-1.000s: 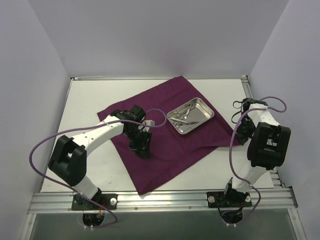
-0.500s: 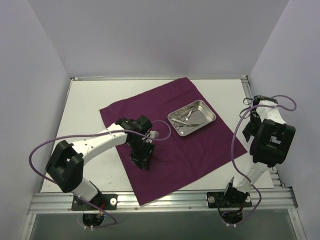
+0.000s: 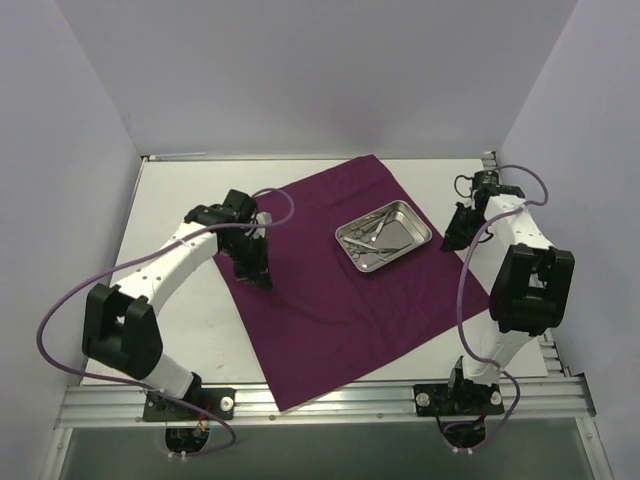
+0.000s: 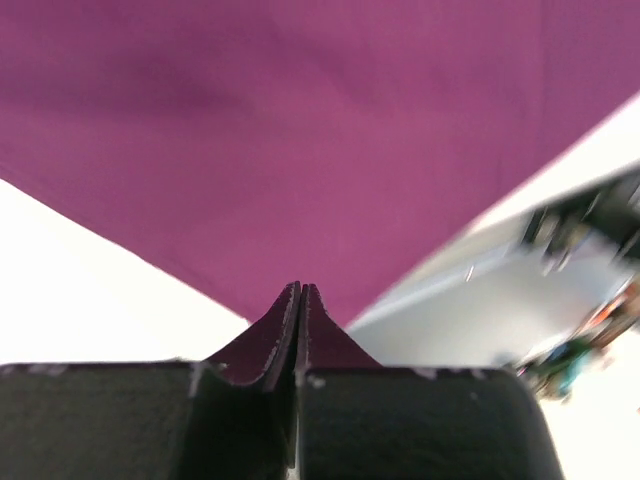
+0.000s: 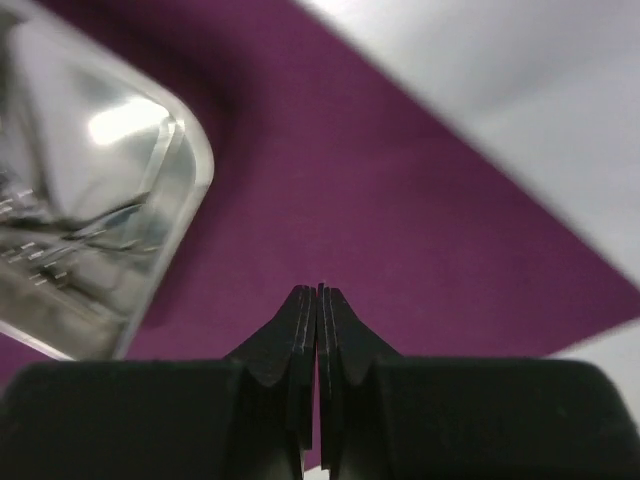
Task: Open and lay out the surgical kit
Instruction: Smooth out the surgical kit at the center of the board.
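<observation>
My left gripper (image 4: 301, 290), fingers together, hovers at the cloth's (image 3: 340, 300) left edge. My right gripper (image 5: 318, 290), also closed, hangs beside the tray (image 3: 402, 226) (instruments (image 3: 368, 238) inside), which sits on the cloth.

Tray (image 3: 407, 231) on cloth (image 3: 330, 300), instruments (image 3: 366, 240) in tray

White surface (image 3: 165, 215) carrying one dark purple cloth (image 3: 330, 300), spread flat.
The cloth lies as a diamond across the middle and right, one corner at the far edge, another close to the near rail (image 3: 330, 396); bare white shows on the left.
</observation>
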